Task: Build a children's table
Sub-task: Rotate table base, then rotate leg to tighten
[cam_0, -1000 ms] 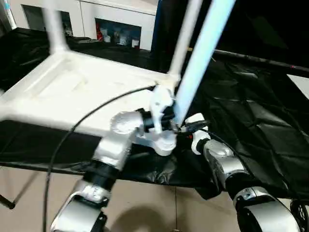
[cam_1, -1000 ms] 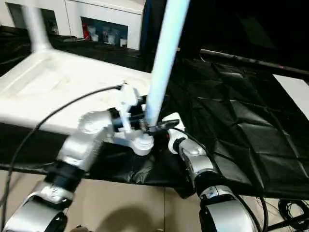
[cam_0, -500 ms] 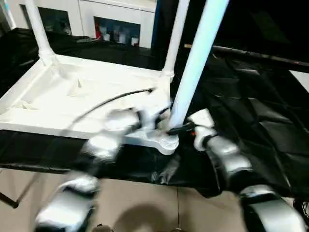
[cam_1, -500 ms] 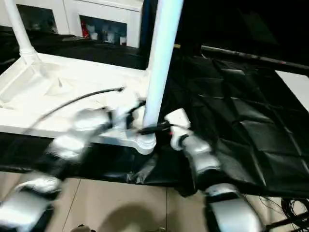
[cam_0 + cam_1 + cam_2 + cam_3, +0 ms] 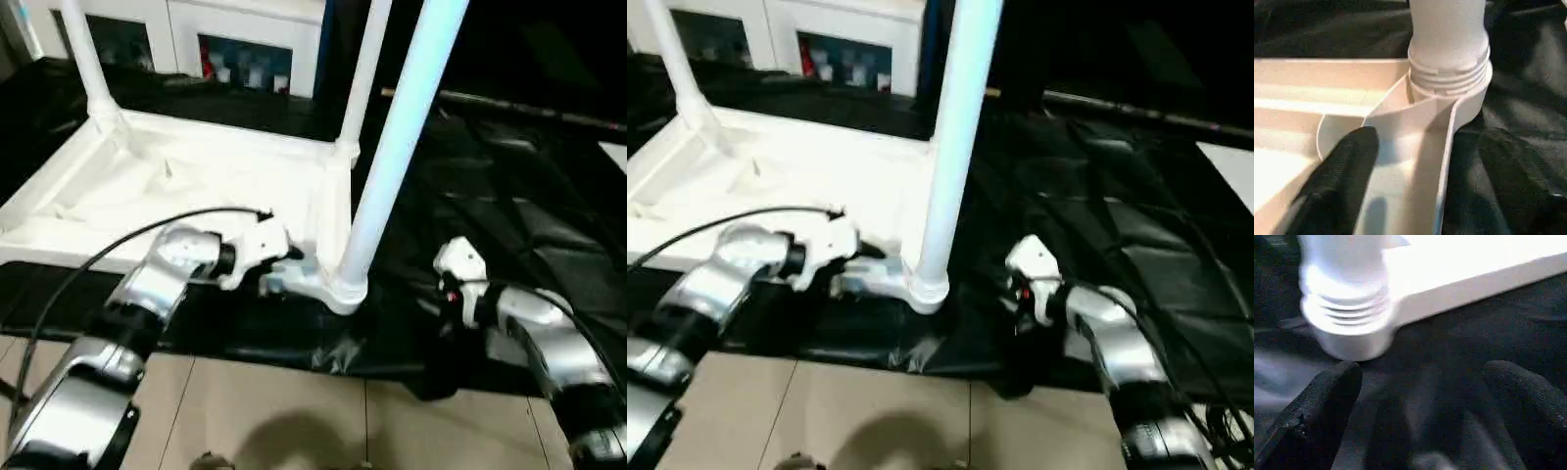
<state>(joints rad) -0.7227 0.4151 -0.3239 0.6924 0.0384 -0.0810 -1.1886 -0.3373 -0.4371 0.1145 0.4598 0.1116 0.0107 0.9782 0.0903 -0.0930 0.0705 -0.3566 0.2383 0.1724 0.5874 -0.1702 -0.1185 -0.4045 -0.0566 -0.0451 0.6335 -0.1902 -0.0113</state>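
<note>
The white tabletop (image 5: pixel 196 186) lies upside down on the black-draped bench (image 5: pixel 509 215), with three legs standing up from its corner sockets. The nearest leg (image 5: pixel 392 157) rises from the socket (image 5: pixel 338 289) at the bench's front edge. The left gripper (image 5: pixel 279 264) sits just beside that socket, one black finger (image 5: pixel 1337 181) close against the tabletop's rim; its fingers stand wide apart. The right gripper (image 5: pixel 1420 411) hangs apart from the leg, fingers (image 5: pixel 1317 406) spread wide, holding nothing.
</note>
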